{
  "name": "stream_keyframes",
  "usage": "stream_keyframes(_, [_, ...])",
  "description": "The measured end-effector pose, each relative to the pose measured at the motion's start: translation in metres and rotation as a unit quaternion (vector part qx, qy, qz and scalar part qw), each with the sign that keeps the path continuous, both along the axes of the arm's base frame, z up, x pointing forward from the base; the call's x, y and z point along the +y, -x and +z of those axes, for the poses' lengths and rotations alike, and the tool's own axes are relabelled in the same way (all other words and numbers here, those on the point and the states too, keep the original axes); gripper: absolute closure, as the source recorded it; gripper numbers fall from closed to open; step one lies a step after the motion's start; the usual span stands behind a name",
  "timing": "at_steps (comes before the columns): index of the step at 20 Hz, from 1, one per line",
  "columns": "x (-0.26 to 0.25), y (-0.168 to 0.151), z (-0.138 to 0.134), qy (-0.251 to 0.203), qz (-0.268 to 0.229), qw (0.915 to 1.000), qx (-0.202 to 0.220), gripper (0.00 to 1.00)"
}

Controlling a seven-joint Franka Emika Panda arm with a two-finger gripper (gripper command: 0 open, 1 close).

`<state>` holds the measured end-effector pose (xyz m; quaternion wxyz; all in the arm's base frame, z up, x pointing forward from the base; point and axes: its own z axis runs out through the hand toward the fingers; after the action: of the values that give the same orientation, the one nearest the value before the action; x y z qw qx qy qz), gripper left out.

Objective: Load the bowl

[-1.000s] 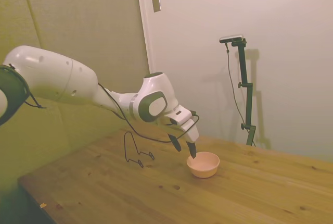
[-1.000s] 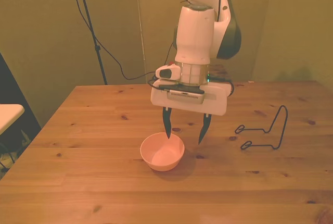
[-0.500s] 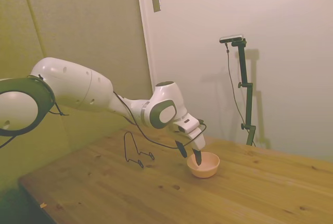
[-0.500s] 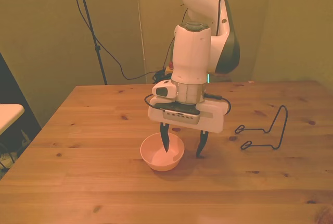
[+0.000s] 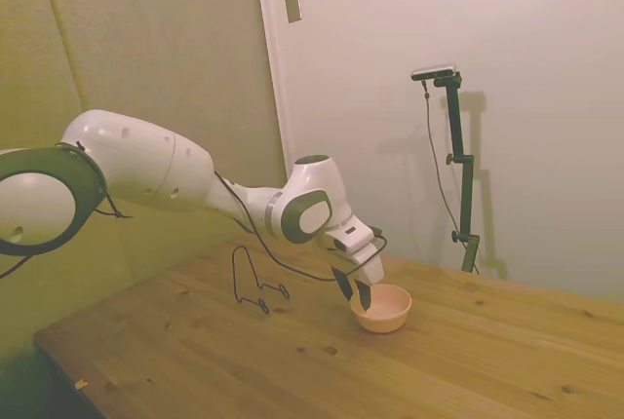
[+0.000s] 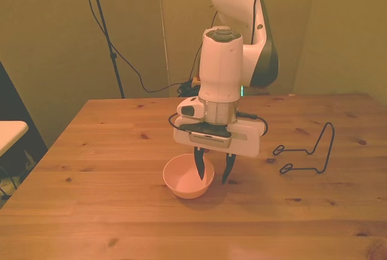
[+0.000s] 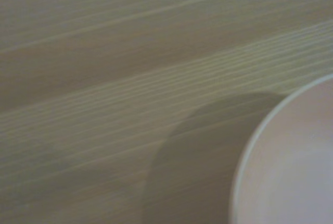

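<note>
The pale pink bowl (image 6: 183, 182) rests upright and empty on the wooden table (image 6: 91, 169), a little toward the front view's left of centre. My gripper (image 6: 213, 173) points down over the bowl's rim on the front view's right side. One fingertip is inside the bowl, the other just outside it, with the rim between them. The fingers are narrowed but still apart. In the side view the bowl (image 5: 387, 311) sits right under the gripper (image 5: 354, 289). The wrist view shows a blurred arc of the bowl (image 7: 296, 172) and its shadow on the wood.
A thin black wire rack (image 6: 302, 170) stands on the table toward the front view's right, about a gripper's width from the fingers; the side view has the rack (image 5: 236, 278) behind the arm. A dark stand with cables rises behind the table's back left.
The gripper came down onto the bowl's rim. Its fingers have drawn closer together around that rim. The bowl has stayed in place.
</note>
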<state>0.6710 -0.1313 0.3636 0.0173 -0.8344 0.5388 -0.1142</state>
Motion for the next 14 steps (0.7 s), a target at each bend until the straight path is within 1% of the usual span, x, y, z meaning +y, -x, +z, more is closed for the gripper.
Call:
stream_keyframes(8, [-0.003,0.000,-0.002,-0.005,-0.006,1.0000,-0.001,1.00])
stream_keyframes(14, [-0.003,-0.003,0.010,-0.008,-0.007,0.9999,-0.012,1.00])
